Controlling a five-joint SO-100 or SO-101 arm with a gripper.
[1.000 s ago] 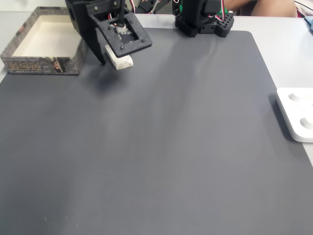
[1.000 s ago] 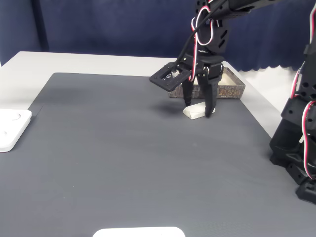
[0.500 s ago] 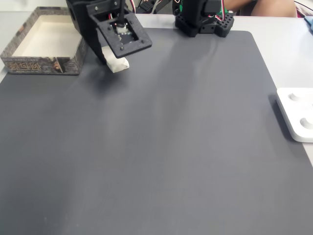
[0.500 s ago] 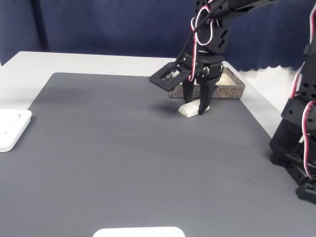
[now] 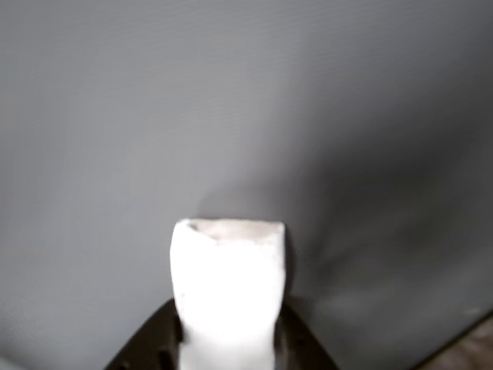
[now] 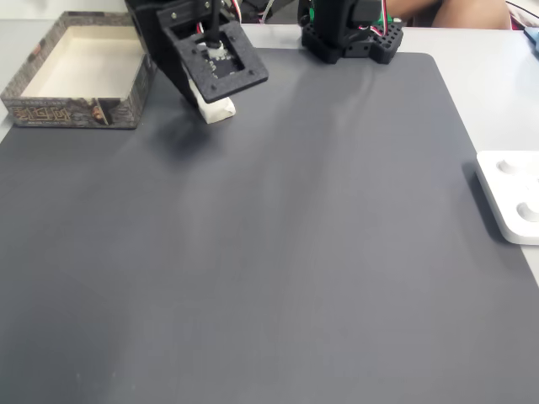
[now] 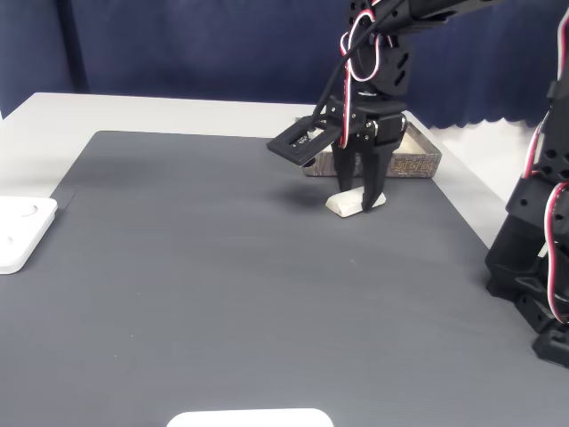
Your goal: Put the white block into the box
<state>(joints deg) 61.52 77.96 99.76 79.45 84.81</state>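
A dark grey mat (image 7: 222, 267) covers a white table (image 7: 133, 114) (navy curtain (image 7: 196, 44) behind).

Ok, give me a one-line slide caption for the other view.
End effector gripping the white block above the dark grey mat.

White block (image 7: 355, 201), speckled brown-grey box (image 6: 72, 110) with beige inside, dark grey mat (image 6: 278, 252), black fingers (image 7: 371, 178)

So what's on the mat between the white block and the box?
Nothing, just bare grey mat between the white block and the box in a fixed view.
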